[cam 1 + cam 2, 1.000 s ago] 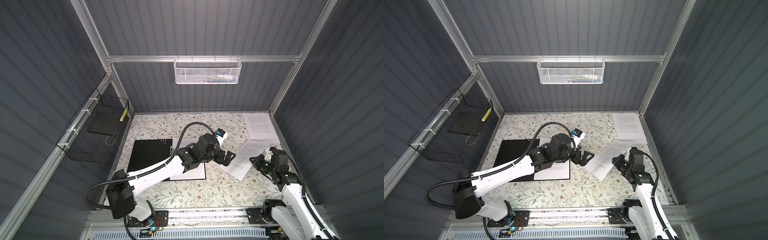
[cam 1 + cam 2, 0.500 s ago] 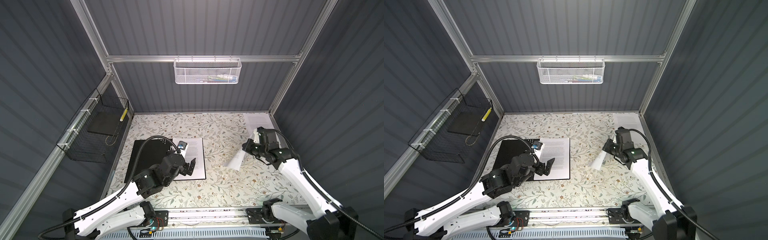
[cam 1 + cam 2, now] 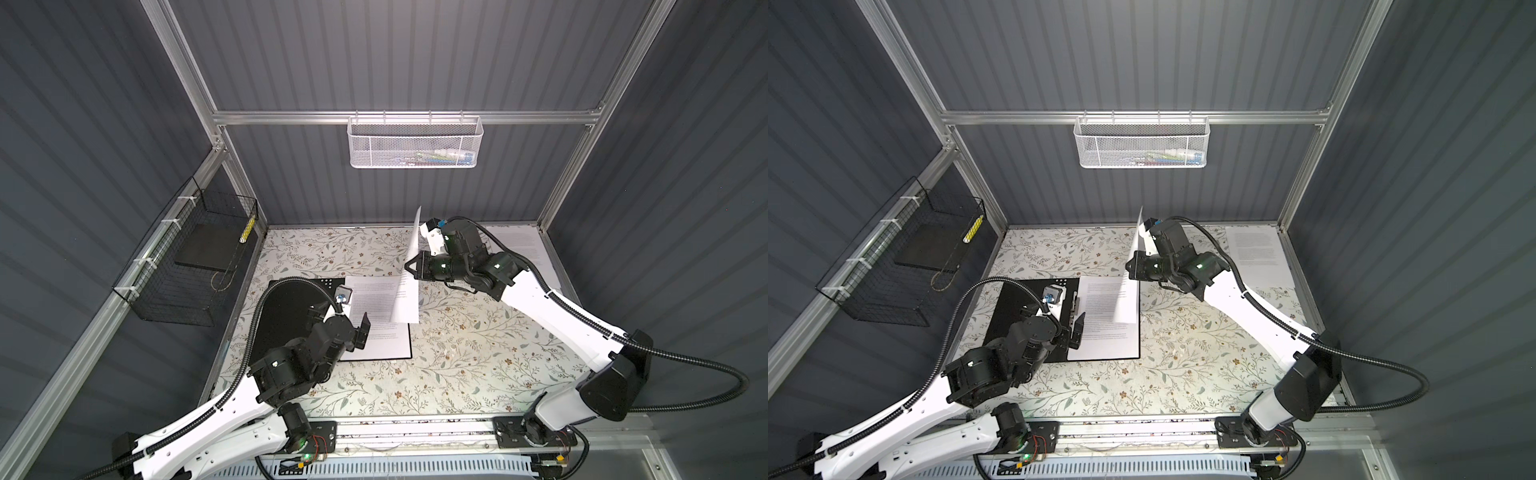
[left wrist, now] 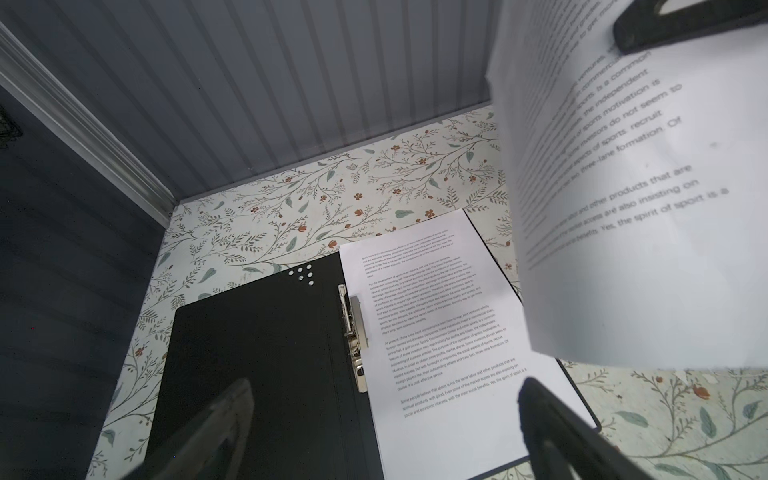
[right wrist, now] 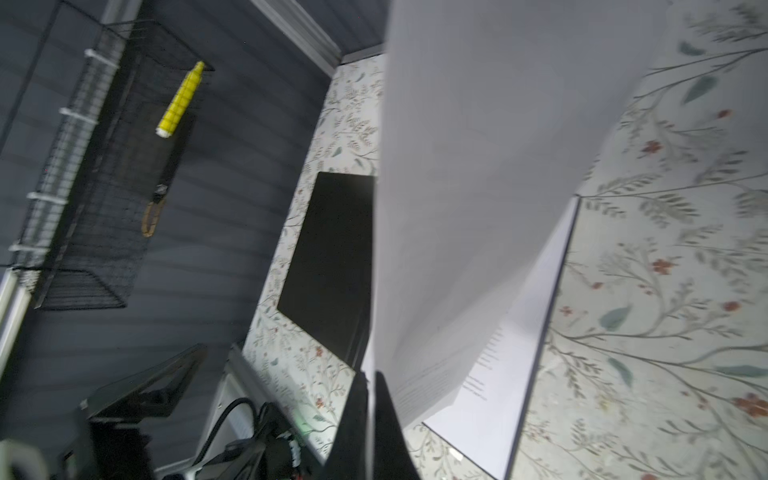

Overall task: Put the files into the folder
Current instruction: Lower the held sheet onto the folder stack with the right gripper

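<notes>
The folder (image 3: 291,307) (image 3: 1017,316) lies open on the floral table, black inside up, with a metal clip (image 4: 353,328) at its spine. One printed sheet (image 3: 374,299) (image 4: 436,353) rests flat on its right half. My right gripper (image 3: 413,266) (image 5: 370,382) is shut on the edge of a second sheet (image 3: 407,299) (image 3: 1127,303), which hangs upright in the air over the folder's right edge. My left gripper (image 3: 357,332) (image 4: 384,395) is open above the folder's near part and holds nothing. A third sheet (image 3: 523,245) lies at the back right corner.
A black wire basket (image 3: 187,266) on the left wall holds a dark slab and a yellow marker (image 5: 180,99). A white mesh basket (image 3: 415,143) hangs on the back wall. Grey walls close in the table on three sides.
My right arm has lifted its sheet off the table at the right and carried it up and left over the folder. My left arm has drawn back toward the near left, still open.
</notes>
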You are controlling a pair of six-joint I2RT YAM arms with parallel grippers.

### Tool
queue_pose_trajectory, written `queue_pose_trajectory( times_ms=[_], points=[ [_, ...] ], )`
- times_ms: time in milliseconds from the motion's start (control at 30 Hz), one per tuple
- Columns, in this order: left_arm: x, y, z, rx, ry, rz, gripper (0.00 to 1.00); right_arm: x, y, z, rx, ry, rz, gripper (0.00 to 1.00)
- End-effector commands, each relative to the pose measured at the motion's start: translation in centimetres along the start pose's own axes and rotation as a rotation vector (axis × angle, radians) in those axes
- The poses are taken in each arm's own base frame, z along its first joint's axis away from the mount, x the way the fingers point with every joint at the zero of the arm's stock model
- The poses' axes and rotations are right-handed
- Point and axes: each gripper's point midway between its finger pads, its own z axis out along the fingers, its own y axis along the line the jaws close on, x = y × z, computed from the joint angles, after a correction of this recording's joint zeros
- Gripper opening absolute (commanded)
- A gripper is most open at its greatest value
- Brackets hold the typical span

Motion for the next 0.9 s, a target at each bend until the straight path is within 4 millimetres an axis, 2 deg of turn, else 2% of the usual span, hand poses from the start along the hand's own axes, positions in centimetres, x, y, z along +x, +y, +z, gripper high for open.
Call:
queue_pose_trajectory(
  times_ms=[0,133,267,367,567,867],
  points=[
    [0.4,0.1,0.2,-0.014,0.005,0.032,1.0,0.2,-0.5,0.2,-0.068,0.005,0.049,0.0],
    [0.7,-0.4,0.6,-0.008,0.029,0.054,1.0,3.0,-5.9,3.6,-0.054,0.092,0.173,0.0],
    [0.9,-1.2,0.9,0.018,0.05,0.069,1.0,7.1,-10.7,8.1,0.063,0.164,0.177,0.0],
    [1.1,-1.7,1.2,0.037,0.067,0.08,1.0,9.4,-13.1,10.0,0.111,0.201,0.198,0.0],
    [1.6,-3.1,2.1,0.103,0.111,0.087,1.0,10.3,-14.3,10.5,0.133,0.202,0.183,0.0],
    [3.2,-4.0,3.5,0.186,0.215,0.032,1.0,11.0,-14.5,12.0,0.114,0.258,0.18,0.0]
  ],
)
